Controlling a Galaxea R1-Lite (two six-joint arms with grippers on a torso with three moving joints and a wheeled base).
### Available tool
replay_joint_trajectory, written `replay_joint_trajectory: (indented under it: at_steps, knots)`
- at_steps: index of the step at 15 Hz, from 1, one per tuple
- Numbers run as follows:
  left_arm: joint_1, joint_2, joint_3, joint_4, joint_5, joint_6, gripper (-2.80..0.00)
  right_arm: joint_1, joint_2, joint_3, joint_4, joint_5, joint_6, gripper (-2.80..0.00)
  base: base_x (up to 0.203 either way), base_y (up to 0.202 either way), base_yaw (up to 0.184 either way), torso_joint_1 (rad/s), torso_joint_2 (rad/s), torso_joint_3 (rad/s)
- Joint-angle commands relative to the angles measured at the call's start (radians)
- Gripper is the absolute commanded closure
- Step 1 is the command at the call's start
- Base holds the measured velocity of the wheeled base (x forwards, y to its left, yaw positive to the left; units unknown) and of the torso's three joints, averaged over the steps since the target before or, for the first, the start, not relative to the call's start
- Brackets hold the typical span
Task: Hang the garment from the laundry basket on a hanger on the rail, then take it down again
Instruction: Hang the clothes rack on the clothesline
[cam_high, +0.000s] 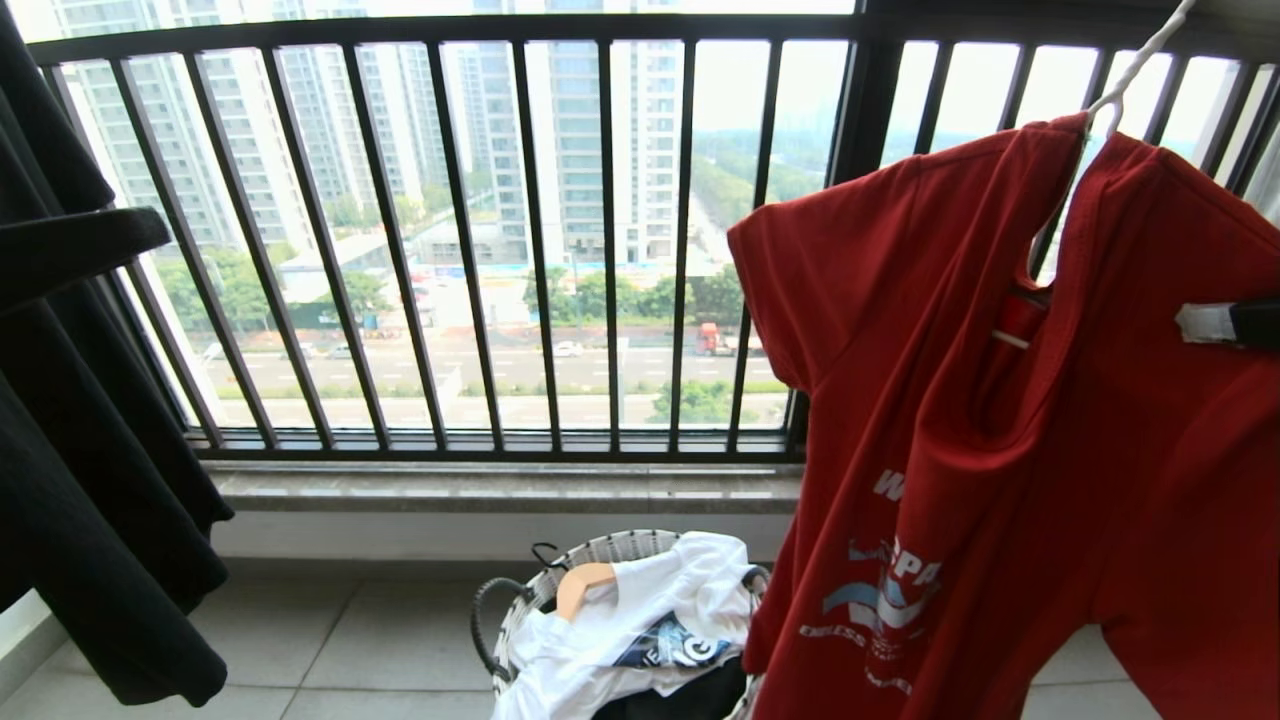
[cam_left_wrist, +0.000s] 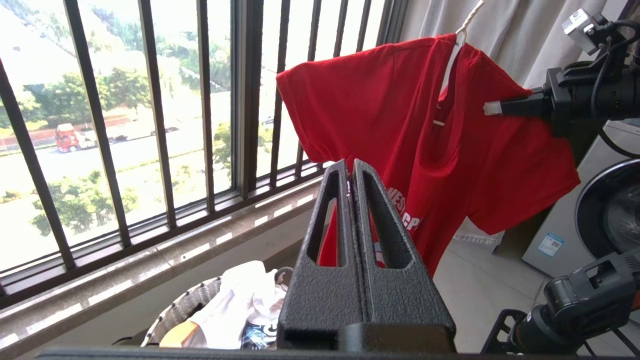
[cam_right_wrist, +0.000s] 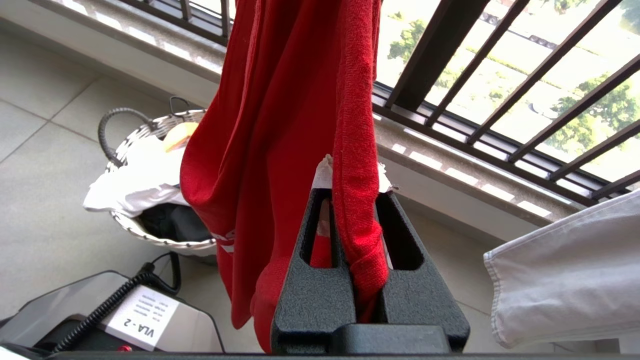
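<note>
In the head view a black shirt hangs at far left before the railing. Bottom centre sits the basket, holding a white shirt and a wooden hanger. At right the red shirt hangs on the hanger. The right claw pinches its fabric at the right edge. The left claw, jaws pressed together and empty, is seen at far left in the head view.

Heads up: hanger hook cut off at head-view top edge, you can't see rail. Garment lettering half lost in folds. Right gripper mostly off frame.
</note>
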Motion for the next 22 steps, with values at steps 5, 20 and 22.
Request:
replay_joint_trajectory:
  at_steps: [5,20,22]
  knots:
    - [0.031,0.022,-0.004,-0.008,0.158,0.121,0.00,-0.022,-0.124,0.098,0.004,-0.006,0.001,0.00,0.000,0.000,0.000,0.000,0.00,0.000]
    - [0.031,0.046,-0.042,-0.003,0.305,0.166,0.00,-0.026,-0.232,0.176,0.001,-0.031,0.077,0.00,0.000,0.000,0.000,0.001,-0.01,-0.009]
    - [0.030,0.045,-0.042,-0.004,0.305,0.166,0.00,-0.026,-0.235,0.176,0.001,-0.031,0.075,0.00,0.000,0.000,0.000,0.027,-0.22,-0.282]
